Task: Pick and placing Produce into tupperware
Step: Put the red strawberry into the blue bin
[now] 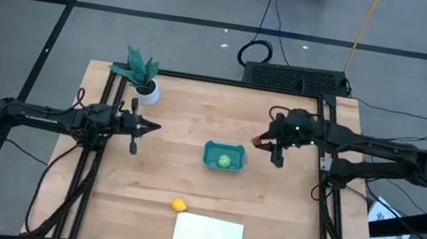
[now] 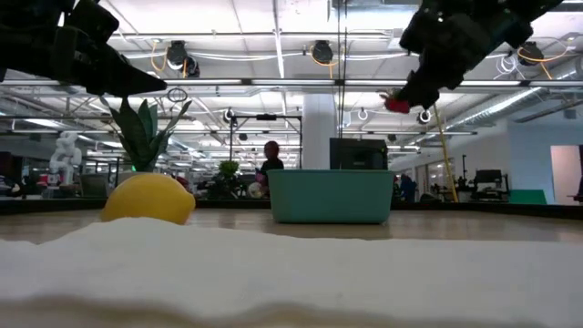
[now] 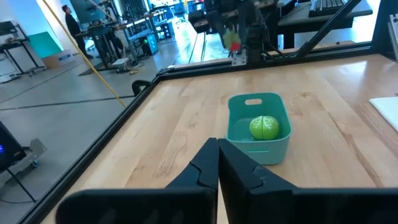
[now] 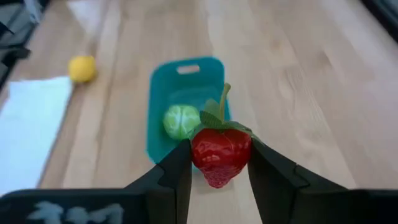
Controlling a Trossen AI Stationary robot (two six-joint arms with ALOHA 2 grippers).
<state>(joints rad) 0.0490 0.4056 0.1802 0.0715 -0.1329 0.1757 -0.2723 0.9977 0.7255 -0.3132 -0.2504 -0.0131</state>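
Strawberry [image 4: 221, 155] clamped between the fingers of the right gripper [image 1: 267, 144], held in the air just right of the tub [image 1: 224, 157], not yet over it. Glossy red toy, dimpled, tapering to a point, with a green leafy cap and thin stem; probably hard plastic and slick, gripped only at its widest part. Could slip or twist out if squeezed off-centre, then bounce on the counter [image 1: 163, 171] and roll. Could also strike the tub's near wall if released too early, or tip the light, shallow tub if the fingers came down on its rim.

Tub teal, smooth plastic, rectangular with rounded corners and a small handle slot at one end, sitting at mid-counter. Inside it, a round green vegetable [image 1: 224, 162], ribbed like a tiny cabbage; plenty of free floor left beside it, though a dropped strawberry might land on top and hop out.

Lemon [image 1: 178, 206], matte yellow and oval, lying at the near edge just left of a flat white sheet [image 1: 208, 236].

Left gripper [image 1: 142, 128] pressed together, holding nothing, waiting at the counter's left, near a potted plant [image 1: 141, 72].

Counter of pale wood planks, smooth.
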